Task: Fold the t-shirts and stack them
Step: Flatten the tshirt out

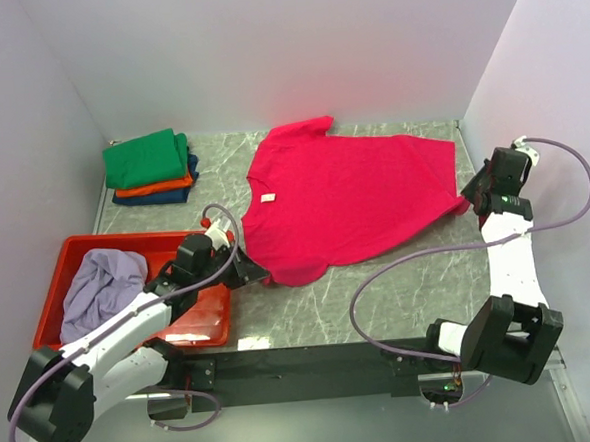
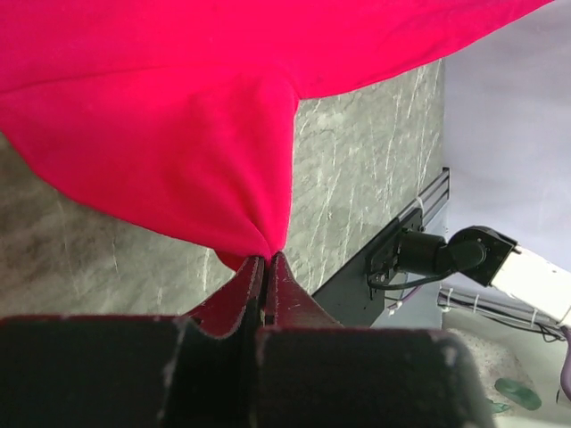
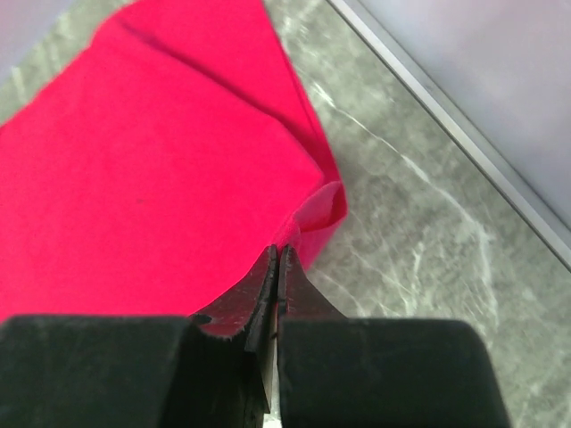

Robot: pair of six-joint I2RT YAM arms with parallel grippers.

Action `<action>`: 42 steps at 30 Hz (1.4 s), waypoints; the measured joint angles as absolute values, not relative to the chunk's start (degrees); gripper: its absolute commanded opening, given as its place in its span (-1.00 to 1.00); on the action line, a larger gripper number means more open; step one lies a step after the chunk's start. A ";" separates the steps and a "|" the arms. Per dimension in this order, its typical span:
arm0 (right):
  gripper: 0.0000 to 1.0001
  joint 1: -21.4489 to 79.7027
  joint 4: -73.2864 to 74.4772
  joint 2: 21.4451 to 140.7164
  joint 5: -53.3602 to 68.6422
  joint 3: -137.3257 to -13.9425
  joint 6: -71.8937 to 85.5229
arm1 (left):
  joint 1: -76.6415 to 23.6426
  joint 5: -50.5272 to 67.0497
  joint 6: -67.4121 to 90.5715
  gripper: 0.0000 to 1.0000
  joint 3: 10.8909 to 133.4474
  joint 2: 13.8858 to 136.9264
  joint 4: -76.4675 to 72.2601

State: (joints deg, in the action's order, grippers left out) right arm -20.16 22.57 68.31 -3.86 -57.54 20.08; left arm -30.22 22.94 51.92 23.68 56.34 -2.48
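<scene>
While left pincer (image 2: 266, 260), right pincer (image 3: 277, 254) clamp t-shirt (image 1: 353, 192) edges, tray (image 1: 71, 245) flanks left.

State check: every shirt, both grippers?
crimson-pink t-shirt: spread flat, unfolded.
green t-shirt: folded, top of stack.
orange t-shirt: folded, middle.
dark blue t-shirt: folded, bottom.
lavender t-shirt: crumpled in red tray.
left gripper: shut on crimson-pink t-shirt.
right gripper: shut on crimson-pink t-shirt.

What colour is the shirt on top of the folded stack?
The top shirt is green; the top external view shows it best.
</scene>
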 measured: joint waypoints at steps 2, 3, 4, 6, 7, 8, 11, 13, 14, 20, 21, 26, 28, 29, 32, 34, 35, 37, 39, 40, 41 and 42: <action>-1.00 -20.18 22.68 68.25 -4.84 -56.62 20.08 | -30.72 22.41 52.01 -0.99 23.62 55.48 -1.63; -1.00 -20.23 22.63 67.99 -5.30 -56.12 20.08 | -30.87 22.31 52.05 -0.99 23.59 55.05 -1.26; -1.00 -20.27 22.72 67.57 -5.63 -55.64 20.10 | -30.98 22.33 52.23 -0.99 23.46 54.39 -0.97; -1.00 -20.45 22.74 65.89 -6.48 -54.11 20.10 | -31.07 22.70 52.88 -0.99 22.76 52.60 -0.78; -1.00 -20.56 22.85 65.06 -6.74 -53.52 20.10 | -31.07 23.14 53.52 -0.99 22.35 51.53 -0.73; -1.00 -20.71 23.18 63.79 -7.20 -52.99 20.10 | -31.07 23.57 54.00 -0.99 21.87 50.41 -0.67; -1.00 -21.34 23.62 61.21 -8.12 -52.88 20.10 | -31.11 25.30 56.03 -0.99 20.75 46.57 -0.36; -1.00 -21.89 23.66 59.66 -8.54 -52.88 20.08 | -31.11 26.52 57.52 -0.99 19.90 44.05 -0.14; -1.00 -22.13 23.66 59.20 -8.69 -52.93 20.05 | -31.11 27.24 58.33 -0.99 19.33 42.72 -0.05; -1.00 -22.94 24.03 58.89 -9.56 -52.97 20.05 | -31.11 28.86 60.53 -0.99 16.38 38.11 4.91; -1.00 -22.98 24.12 58.94 -9.76 -52.95 20.05 | -31.11 28.49 60.29 -0.75 16.34 37.80 7.25; -0.53 -23.31 24.08 58.67 -11.46 -51.99 20.34 | -33.32 26.24 59.37 0.31 16.21 31.59 18.26; -0.03 -23.35 24.18 58.17 -12.25 -51.03 20.88 | -33.98 25.52 59.27 0.62 16.45 29.34 21.30; 0.10 -23.42 24.49 57.78 -12.73 -50.72 20.93 | -34.13 24.95 59.48 0.68 16.91 28.67 22.81; 0.20 -23.53 25.61 55.42 -13.58 -50.24 21.47 | -34.22 22.15 59.18 0.84 19.46 28.12 25.93; 0.21 -23.49 25.96 52.58 -12.51 -50.24 21.74 | -34.22 19.20 58.59 0.88 22.13 28.80 26.44; 0.21 -23.24 25.98 50.63 -11.88 -50.24 21.80 | -34.22 18.24 58.15 0.89 23.42 29.71 25.93; 0.21 -22.44 26.09 46.26 -10.11 -50.22 22.06 | -34.22 16.53 57.63 0.89 25.61 32.73 23.64; 0.21 -20.32 26.02 40.93 -7.33 -49.98 22.33 | -34.39 15.49 56.88 0.88 27.03 36.97 20.16; 0.20 -18.83 25.71 38.81 -6.24 -49.56 22.57 | -34.81 14.57 56.34 0.88 27.70 40.42 18.20; 0.18 -17.12 25.61 37.08 -5.23 -48.97 22.72 | -35.29 13.76 56.01 0.88 28.40 43.09 16.80; 0.18 -15.11 25.63 34.74 -4.34 -48.29 22.96 | -36.03 12.99 55.57 0.88 29.10 45.95 15.42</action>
State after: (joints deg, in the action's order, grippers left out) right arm -15.11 25.63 34.74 -4.34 -48.29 22.96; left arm -36.03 12.99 55.57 29.10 45.95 15.42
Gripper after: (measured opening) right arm 0.598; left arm 0.940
